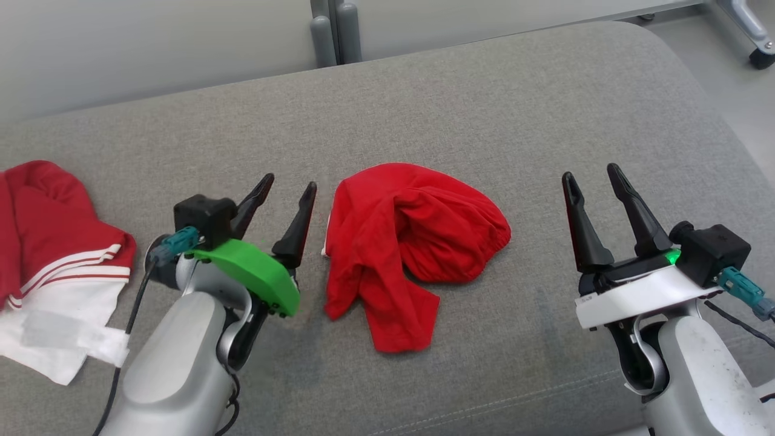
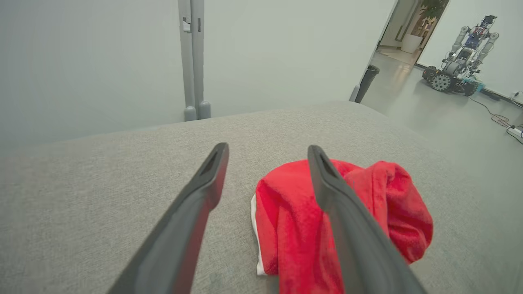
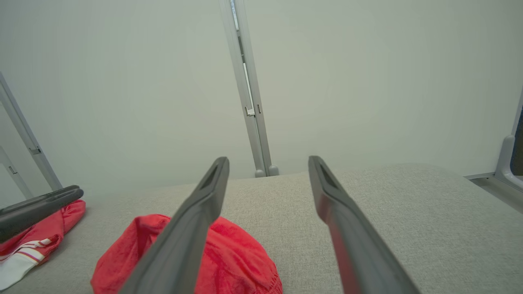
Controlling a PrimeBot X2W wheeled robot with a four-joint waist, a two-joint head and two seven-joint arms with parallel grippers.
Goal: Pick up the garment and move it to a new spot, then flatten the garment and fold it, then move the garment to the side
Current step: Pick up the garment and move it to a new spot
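A crumpled red garment (image 1: 405, 242) lies bunched in the middle of the grey cushioned surface (image 1: 424, 109). My left gripper (image 1: 289, 188) stands open just left of it, a small gap away, with nothing between its fingers. Well off to the garment's right, my right gripper (image 1: 593, 174) is open and empty too. The left wrist view has the garment (image 2: 294, 212) lying low and right, partly behind the right finger of the left gripper (image 2: 267, 149). The right wrist view has the garment (image 3: 237, 261) at lower left, beside the open right gripper (image 3: 267, 159).
A second red and white garment (image 1: 54, 266) lies at the surface's left edge; it appears again at the far left (image 3: 28, 245). A pale wall with a grey post (image 1: 333, 30) backs the surface. Floor and another robot (image 2: 461, 61) lie to the right.
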